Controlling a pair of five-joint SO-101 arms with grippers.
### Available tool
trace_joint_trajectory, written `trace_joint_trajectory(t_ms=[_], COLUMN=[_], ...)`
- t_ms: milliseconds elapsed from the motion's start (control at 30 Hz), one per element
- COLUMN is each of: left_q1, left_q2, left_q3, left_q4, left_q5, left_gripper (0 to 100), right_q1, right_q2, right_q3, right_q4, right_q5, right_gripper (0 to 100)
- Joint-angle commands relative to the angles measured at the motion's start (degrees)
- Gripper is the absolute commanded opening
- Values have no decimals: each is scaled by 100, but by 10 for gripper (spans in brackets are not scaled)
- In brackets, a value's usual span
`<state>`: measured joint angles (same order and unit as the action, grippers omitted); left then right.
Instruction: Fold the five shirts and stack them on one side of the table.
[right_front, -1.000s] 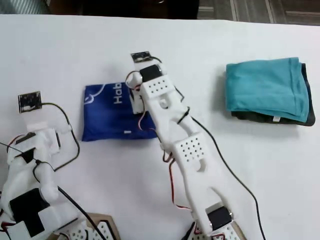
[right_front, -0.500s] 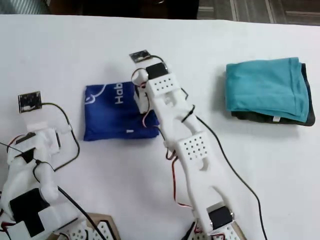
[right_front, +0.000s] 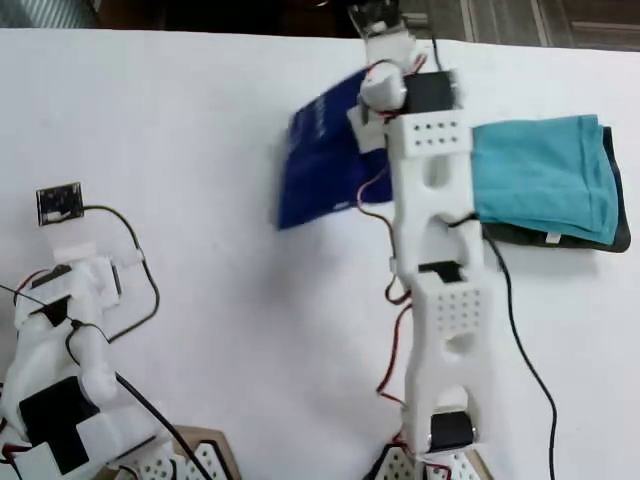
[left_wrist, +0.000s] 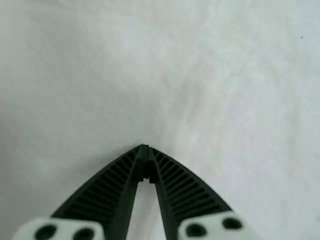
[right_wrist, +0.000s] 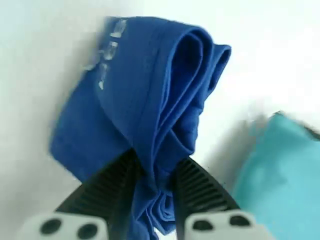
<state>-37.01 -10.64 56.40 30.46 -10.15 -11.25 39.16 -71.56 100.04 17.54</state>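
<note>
At the near left, the left gripper (left_wrist: 144, 150) points at bare white table (right_front: 200, 100), its fingers pressed together on nothing. Open tabletop lies between the arms. Farther off, near the far edge, the right gripper (right_wrist: 156, 162) clamps a folded blue shirt (right_front: 318, 160), whose right side the arm hides. Just right of it, a teal shirt (right_front: 545, 175) lies on a dark shirt (right_front: 618, 238).

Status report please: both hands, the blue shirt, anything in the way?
Right hand shut on folded blue shirt, held off the table. Left hand shut, empty. Teal stack beside it; nothing between.
</note>
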Motion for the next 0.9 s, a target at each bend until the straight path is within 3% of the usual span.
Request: trace_joint_trajectory(t_ms=[0, 167, 633, 867], left_q1=[53, 53, 53, 53], left_q2=[-114, -114, -114, -114], left_q3=[-22, -22, -22, -22], left_q4=[-97, -97, -97, -97], left_q5=[26, 26, 26, 26], left_gripper=[27, 27, 27, 27], right_q1=[330, 1059, 3099, 3732], right_q2=[-1007, -1279, -664, 549], right_q3=[-70, -70, -53, -105], right_q4=[92, 92, 13, -1095], right_q5=[554, 1380, 2576, 2822], right_gripper=[19, 19, 19, 19])
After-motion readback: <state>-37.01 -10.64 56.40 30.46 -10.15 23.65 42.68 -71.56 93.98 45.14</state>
